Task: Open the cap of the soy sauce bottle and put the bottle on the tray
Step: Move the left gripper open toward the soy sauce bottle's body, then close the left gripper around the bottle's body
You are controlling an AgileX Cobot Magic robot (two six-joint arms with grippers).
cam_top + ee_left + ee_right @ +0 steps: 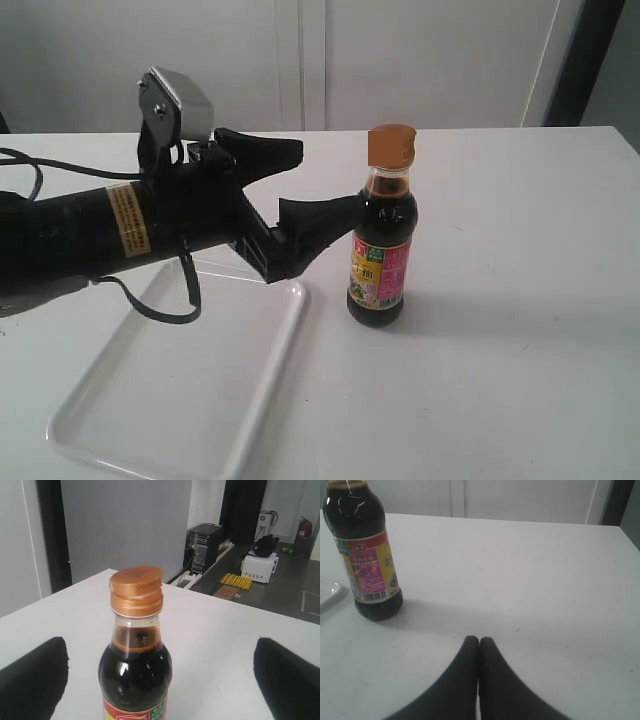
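Soy sauce bottle (pixel 382 250) upright on the white table (pixel 520 300), off the tray (pixel 180 400); the bottle sits at about 2 o'clock from the tray's middle, just beside its far right corner; tray lies flat at about 7 o'clock from the bottle.

Cap (pixel 391 145) is down on its collar, not flipped up; in the left wrist view it looks slightly askew on the collar; dark liquid fills the bottle up to the neck; pink, yellow and green label faces the exterior camera.

Left gripper (pixel 328 178) comes in from 9 o'clock of the bottle, at shoulder and neck height; jaws spread wide, holding nothing; in the left wrist view the two black fingers (pixel 35 680) stand either side of the bottle with table showing in both gaps; in the exterior view the nearer finger's tip overlaps the bottle's shoulder, contact cannot be told there.

Right gripper (pixel 479 644) not seen in the exterior view; in its own wrist view the fingertips are pressed together with nothing between them, low over bare table, well apart from the bottle; a sliver of tray rim shows beside the bottle there.
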